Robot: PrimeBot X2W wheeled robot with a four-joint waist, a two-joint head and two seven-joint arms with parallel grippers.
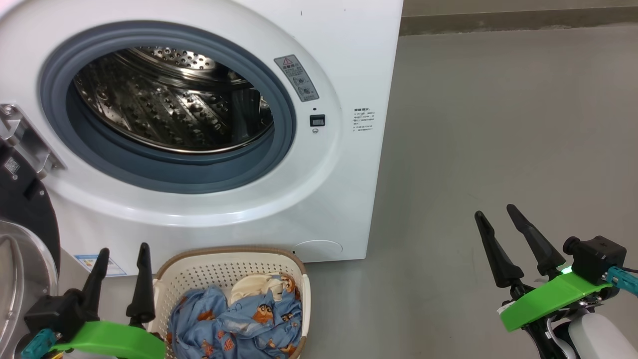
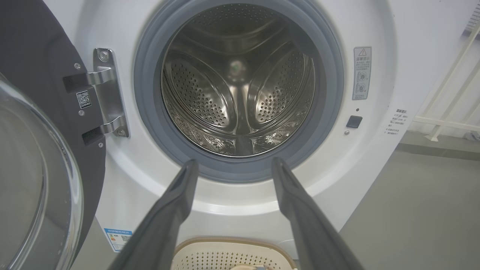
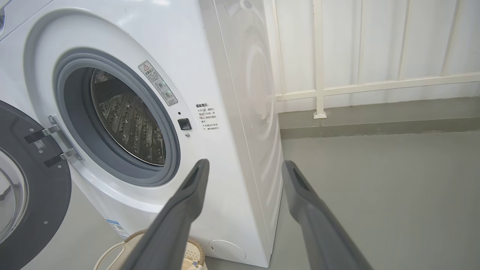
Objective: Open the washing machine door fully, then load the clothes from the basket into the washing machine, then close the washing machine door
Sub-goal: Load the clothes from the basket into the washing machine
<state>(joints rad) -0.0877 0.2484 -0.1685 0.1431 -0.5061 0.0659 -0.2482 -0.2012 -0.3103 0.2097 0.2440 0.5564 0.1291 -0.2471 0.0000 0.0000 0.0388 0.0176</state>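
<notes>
Head view: big white box-shaped washing machine (image 1: 349,50), round glossy black door (image 1: 30,209) swung open at left; light-blue printed clothes (image 1: 239,319) lie in the cream perforated plastic basket (image 1: 229,251) before it. I see my left gripper (image 1: 124,249) and right gripper (image 1: 494,211), fingers apart. Left wrist view: perforated steel drum (image 2: 236,86) ahead of the fingers. Right wrist view: machine's front-right edge between the fingers.

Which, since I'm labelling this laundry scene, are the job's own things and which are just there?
Job:
- washing machine
- washing machine door, open on its left-side hinge
- basket on the floor in front of the machine
- clothes in the basket
- left tool and right tool, both open and empty

Just there:
- warning sticker
- white railing
- grey floor
</notes>
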